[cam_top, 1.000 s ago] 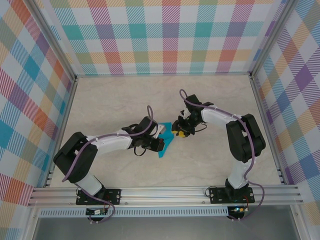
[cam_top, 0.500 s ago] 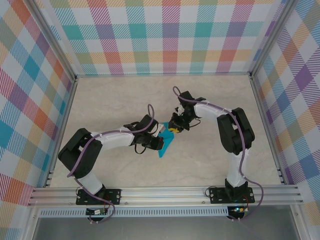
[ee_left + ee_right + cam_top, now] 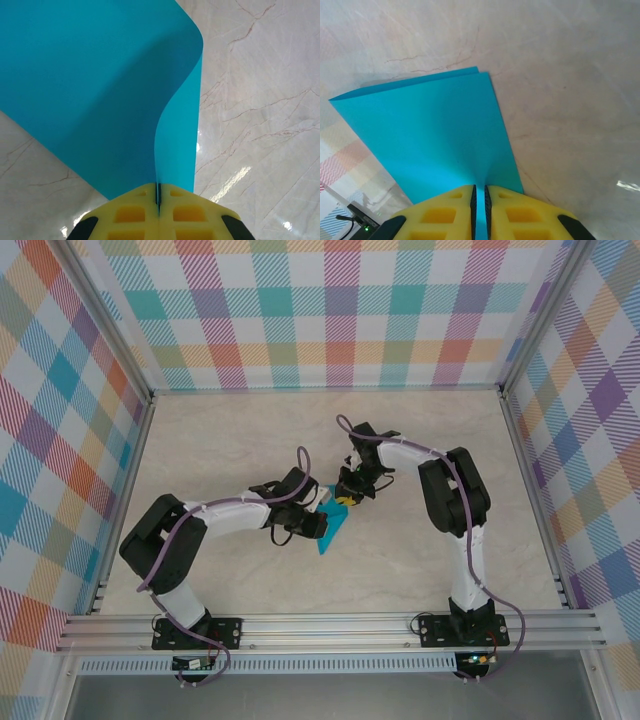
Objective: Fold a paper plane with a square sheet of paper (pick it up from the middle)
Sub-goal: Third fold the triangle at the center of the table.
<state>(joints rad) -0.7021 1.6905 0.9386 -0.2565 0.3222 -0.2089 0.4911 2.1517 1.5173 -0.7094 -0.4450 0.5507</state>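
Just one sheet (image 3: 100, 100) here: thin, smooth teal paper, doubled over with a soft curl. Left gripper (image 3: 158, 196) pinches it tight between two yellow gridded pads (image 3: 439, 215); right gripper's pads are still apart over it.

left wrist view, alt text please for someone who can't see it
A teal sheet of paper, bent in a soft curve, is pinched between the yellow fingers of the left gripper at the bottom edge. Behind it is a glossy marbled table.
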